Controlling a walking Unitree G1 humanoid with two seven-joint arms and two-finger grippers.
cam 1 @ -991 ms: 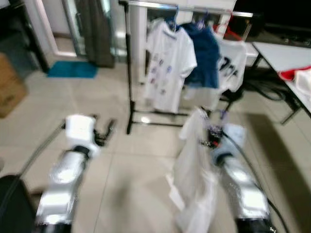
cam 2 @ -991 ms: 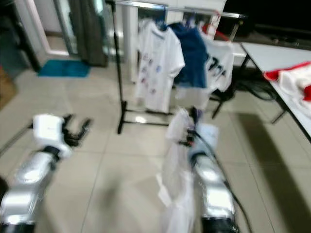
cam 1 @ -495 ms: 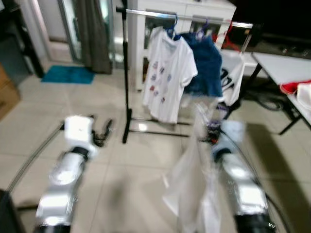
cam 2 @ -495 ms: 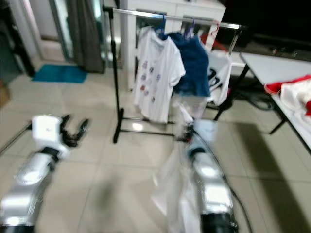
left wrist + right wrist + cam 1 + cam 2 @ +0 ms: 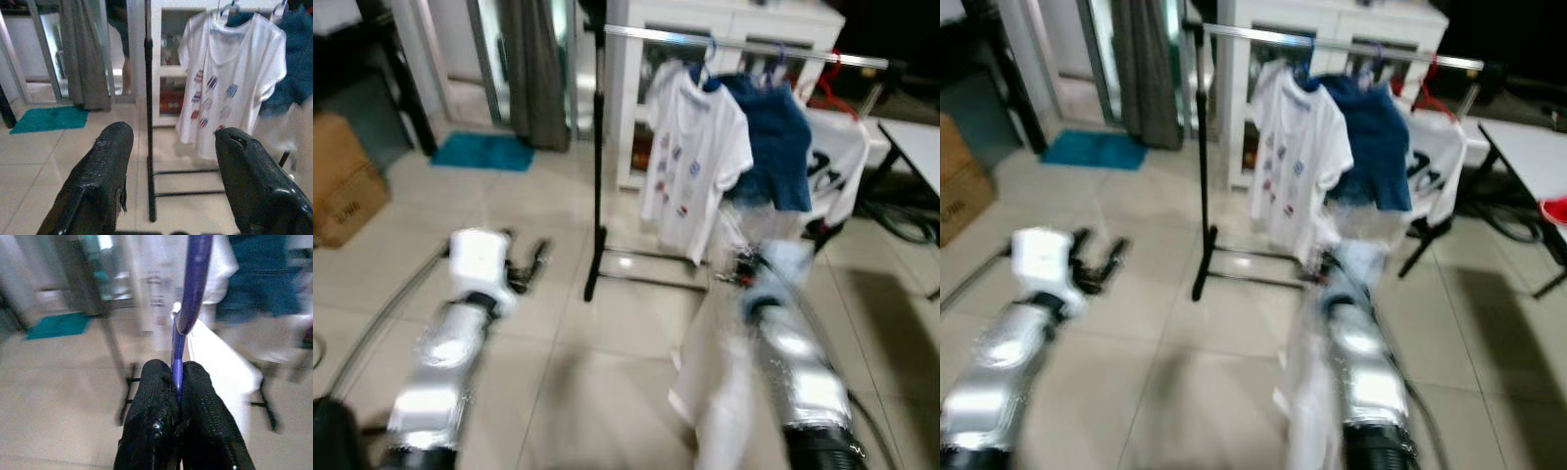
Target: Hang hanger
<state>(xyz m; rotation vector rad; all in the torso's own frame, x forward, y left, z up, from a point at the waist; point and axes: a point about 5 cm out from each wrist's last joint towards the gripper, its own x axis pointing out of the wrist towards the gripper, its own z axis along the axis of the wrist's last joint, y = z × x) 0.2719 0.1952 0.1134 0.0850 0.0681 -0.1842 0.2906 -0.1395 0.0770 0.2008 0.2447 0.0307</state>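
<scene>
The right gripper [image 5: 177, 382] pinches a purple hanger [image 5: 191, 289] by the thin stem below its hook, fingers squeezed flat against it. A white garment [image 5: 720, 392] hangs from the hanger and drapes beside the right arm in the lower centre-right of the left eye view. The left gripper [image 5: 171, 161] is spread wide and holds nothing, low in the left of that view.

The hanger looks stiff and light, but the stem is narrow and smooth, so it will probably twist or slip between the fingers if jolted. The garment seems soft and limp; it will likely swing and pull the hanger off level. The grip near the hook is a sensible place, since it leaves the hook free to go over the rail.

The clothes rack [image 5: 597, 176] stands in the upper centre of the left eye view, carrying a white printed T-shirt [image 5: 693, 157], a blue top [image 5: 773, 147] and another white shirt [image 5: 832, 166].

Compared with a second ago, the rack sits further right and looks larger in the head views, so the camera has shifted and closed in. More of a cardboard box [image 5: 342, 191] now shows at the left edge. Both arms keep the same pose.
</scene>
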